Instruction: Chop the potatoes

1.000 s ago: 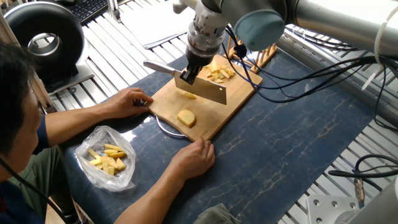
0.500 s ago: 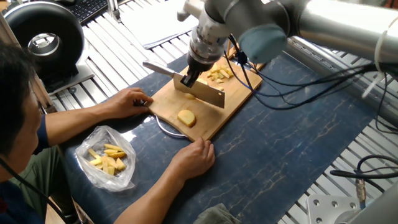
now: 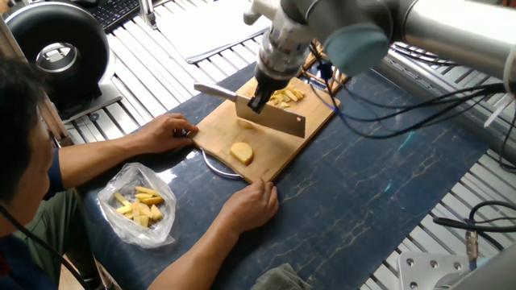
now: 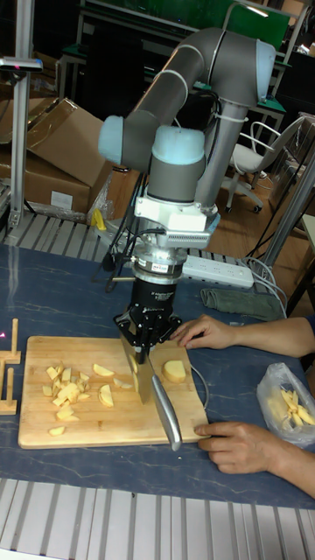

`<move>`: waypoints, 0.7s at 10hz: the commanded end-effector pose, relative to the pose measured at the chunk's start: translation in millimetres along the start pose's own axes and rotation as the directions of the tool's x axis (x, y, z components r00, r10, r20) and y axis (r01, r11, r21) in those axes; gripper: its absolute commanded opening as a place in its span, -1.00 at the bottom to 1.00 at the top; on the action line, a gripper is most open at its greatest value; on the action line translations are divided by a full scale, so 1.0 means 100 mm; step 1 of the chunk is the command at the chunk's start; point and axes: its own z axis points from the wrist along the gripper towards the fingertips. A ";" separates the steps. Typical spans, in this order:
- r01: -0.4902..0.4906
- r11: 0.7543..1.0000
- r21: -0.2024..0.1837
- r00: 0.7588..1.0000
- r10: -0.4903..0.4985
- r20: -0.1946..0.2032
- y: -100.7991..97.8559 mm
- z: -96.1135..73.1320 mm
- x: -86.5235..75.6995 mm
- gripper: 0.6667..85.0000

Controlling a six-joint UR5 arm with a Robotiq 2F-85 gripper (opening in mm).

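Clamping the cleaver, the gripper hangs above potatoes on the board.

person's hands flank the cutting board; far side open.

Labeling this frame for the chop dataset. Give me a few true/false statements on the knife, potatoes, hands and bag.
1. The gripper holds a knife over the cutting board. True.
2. A large uncut potato chunk lies on the board. True.
3. The chopped potato pieces lie off the board. False: they are on it.
4. The person's hands are away from the board. False: both are at its edge.
5. The plastic bag lies on the board. False: it lies on the table.
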 end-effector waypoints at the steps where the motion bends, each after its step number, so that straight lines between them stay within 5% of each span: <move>1: -0.027 1.000 0.000 1.000 0.027 -0.014 0.01 -0.13 -0.16 -0.99; 7: -0.023 1.000 -0.002 1.000 0.023 0.006 0.20 0.09 -0.22 -0.99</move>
